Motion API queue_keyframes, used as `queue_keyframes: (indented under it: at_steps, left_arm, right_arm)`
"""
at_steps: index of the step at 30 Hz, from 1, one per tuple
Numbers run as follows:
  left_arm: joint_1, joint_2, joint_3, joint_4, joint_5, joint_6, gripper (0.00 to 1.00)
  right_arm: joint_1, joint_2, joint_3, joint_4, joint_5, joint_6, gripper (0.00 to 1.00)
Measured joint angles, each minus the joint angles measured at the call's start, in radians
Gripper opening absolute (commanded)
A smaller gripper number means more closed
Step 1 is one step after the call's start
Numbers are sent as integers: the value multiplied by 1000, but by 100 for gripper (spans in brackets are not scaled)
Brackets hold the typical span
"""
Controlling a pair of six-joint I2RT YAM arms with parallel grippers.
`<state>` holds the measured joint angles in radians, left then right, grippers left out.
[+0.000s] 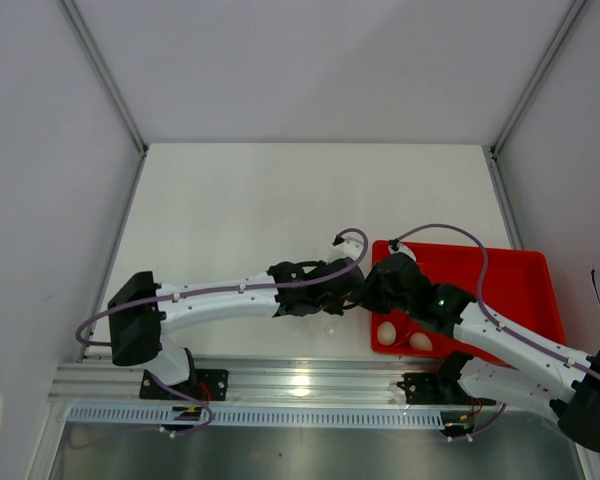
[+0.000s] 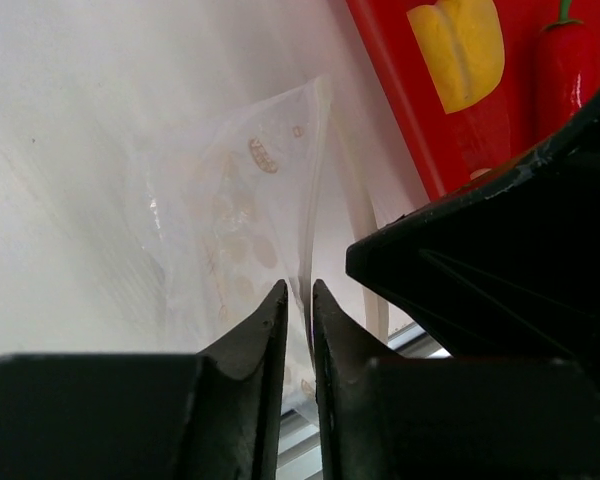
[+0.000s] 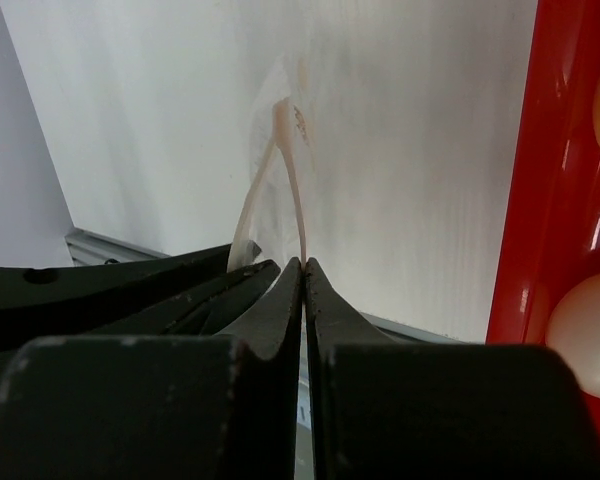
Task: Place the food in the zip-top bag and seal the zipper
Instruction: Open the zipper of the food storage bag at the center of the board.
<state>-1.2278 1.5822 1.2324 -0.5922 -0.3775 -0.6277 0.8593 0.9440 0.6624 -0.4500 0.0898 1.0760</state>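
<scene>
- The far half of the white table [image 1: 280,200] is bare, with free passage from above and from the left.
- The left gripper [image 1: 353,290] and right gripper [image 1: 370,295] meet tip to tip, blocking the near middle.
- The clear floppy zip-top bag [image 2: 242,195] stretches from their fingertips, pinched by the right gripper.
- The red rectangular plastic tray [image 1: 520,262] fills the right side, and the right arm crosses its near part.
- Two whitish egg-shaped pieces [image 1: 387,333] lie uncovered in its near-left corner.

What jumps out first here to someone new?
The left arm and right arm meet at the left edge of the red tray, over a clear zip-top bag. The right jaws are shut on its edge; the left jaws stand a slit apart around it. Two whitish eggs lie in the tray's near-left corner, not yet bagged; a yellow pepper and red chili lie there too.
</scene>
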Motion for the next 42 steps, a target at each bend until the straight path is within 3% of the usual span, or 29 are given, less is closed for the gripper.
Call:
queue_keyframes:
  at_steps: [2,3,10,20,35,42]
  left_arm:
    - [6,0,0,0,8,6,1]
    - [10,0,0,2,14,10,1]
    - [32,-9,0,-7,26,26,1]
    - [39,-160,0,-44,2,22,0]
    - [46,-162,-29,-31,42,18,1]
    - [46,-154,-41,-14,76,27,1]
  right_arm:
    - [2,0,0,0,0,-1,0]
    - [2,0,0,0,0,-2,0]
    - [3,0,0,-2,2,-24,0]
    - [3,43,-10,-21,15,-45,0]
    - [7,27,-48,-19,32,-86,0]
    - [6,54,-48,-15,31,-110,10]
